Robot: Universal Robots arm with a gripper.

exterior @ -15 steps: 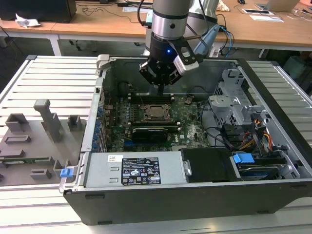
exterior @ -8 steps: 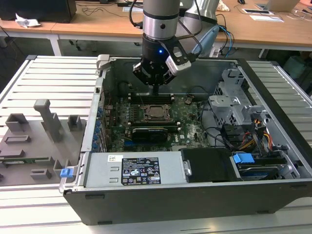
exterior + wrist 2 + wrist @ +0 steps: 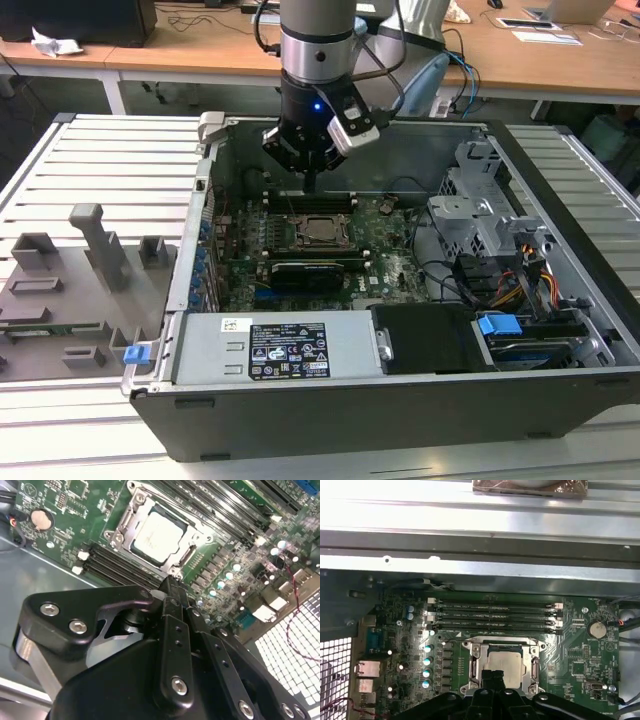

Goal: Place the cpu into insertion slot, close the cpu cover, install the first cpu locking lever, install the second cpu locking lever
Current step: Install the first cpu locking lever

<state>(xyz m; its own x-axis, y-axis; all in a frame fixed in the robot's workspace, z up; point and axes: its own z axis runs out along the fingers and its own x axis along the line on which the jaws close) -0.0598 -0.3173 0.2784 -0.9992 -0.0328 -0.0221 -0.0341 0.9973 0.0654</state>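
Gripper (image 3: 170, 586) clenched on nothing, tip just beside the cover (image 3: 473, 664) over the cpu (image 3: 159, 537) — a skewed push (little room here) could slip, gouging the board (image 3: 580, 655).

The computer case (image 3: 400, 425) is dark grey outside and paler grey within. The board (image 3: 395, 270) on its floor is deep green, speckled with tiny silver dots, and the cpu (image 3: 159, 535) on it is a dull silvery grey. The memory slots (image 3: 495, 616) are black with white end tabs, next to a row of teal-topped capacitors (image 3: 426, 662). The gripper (image 3: 170, 584) is matt black with bright steel screws, and the arm (image 3: 316, 40) is silver-grey. The power supply (image 3: 200, 350) is plain silver with a black-and-white label (image 3: 288, 352). A clip (image 3: 498, 325) is bright blue, the cables (image 3: 535, 285) are orange, yellow and red, and the table (image 3: 100, 165) is pale grey in ribbed stripes.
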